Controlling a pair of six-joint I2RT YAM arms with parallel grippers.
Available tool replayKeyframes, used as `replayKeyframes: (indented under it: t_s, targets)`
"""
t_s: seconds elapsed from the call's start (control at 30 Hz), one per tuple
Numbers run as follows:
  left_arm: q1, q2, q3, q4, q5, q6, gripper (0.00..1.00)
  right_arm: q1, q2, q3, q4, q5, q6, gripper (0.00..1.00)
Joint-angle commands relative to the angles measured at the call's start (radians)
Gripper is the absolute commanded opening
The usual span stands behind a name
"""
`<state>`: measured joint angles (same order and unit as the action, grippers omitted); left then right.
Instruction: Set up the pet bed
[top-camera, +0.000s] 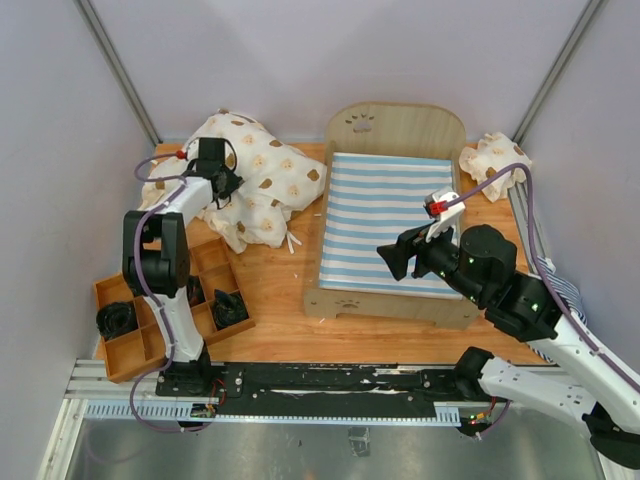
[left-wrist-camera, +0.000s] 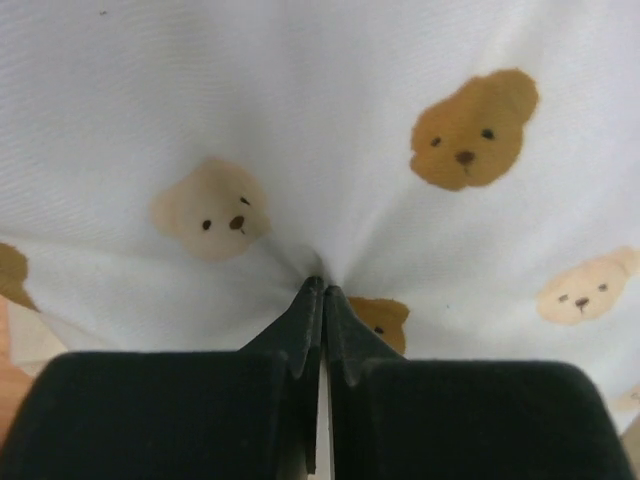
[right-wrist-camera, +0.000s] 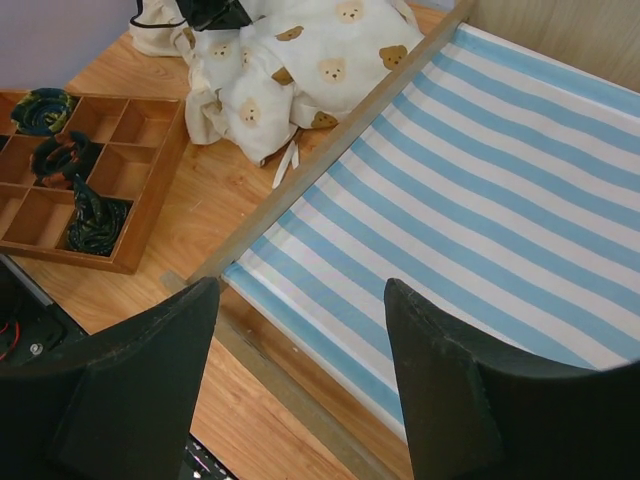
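Pinching only a thin fold of the bear-print cover (left-wrist-camera: 470, 130), the left claw (left-wrist-camera: 322, 285) at the upper left of the top view is closed on cloth, so the fabric could slip free, or the whole heap could drag across the surface (top-camera: 275, 300) when lifted. The pet bed (top-camera: 400, 125) stands at centre with its striped mattress (top-camera: 385, 200) bare. The right claw (right-wrist-camera: 300, 300) hangs spread wide and empty over the bed's foot end, where a trailing ruffle might snag it.

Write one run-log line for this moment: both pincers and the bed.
left pincer: shut on bear-print cover | right pincer: open, above striped mattress | pet bed: mattress in frame, cover not yet on
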<state>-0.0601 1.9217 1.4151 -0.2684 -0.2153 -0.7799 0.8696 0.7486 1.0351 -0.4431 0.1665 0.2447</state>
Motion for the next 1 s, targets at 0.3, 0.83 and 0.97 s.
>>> replayKeyframes:
  t_s: [0.3,0.83,0.97]
  targets:
    - [-0.022,-0.479,-0.030,0.197,0.245,0.291,0.00,0.012,0.067,0.109,0.047,0.029,0.078,0.64]
    - [-0.164,-0.862,-0.102,0.507,0.827,0.042,0.00,0.013,0.102,0.226,0.112,0.145,0.032,0.62]
    - [-0.209,-0.845,-0.142,0.511,0.907,0.029,0.00,0.013,0.078,0.180,0.111,0.200,0.029,0.62]
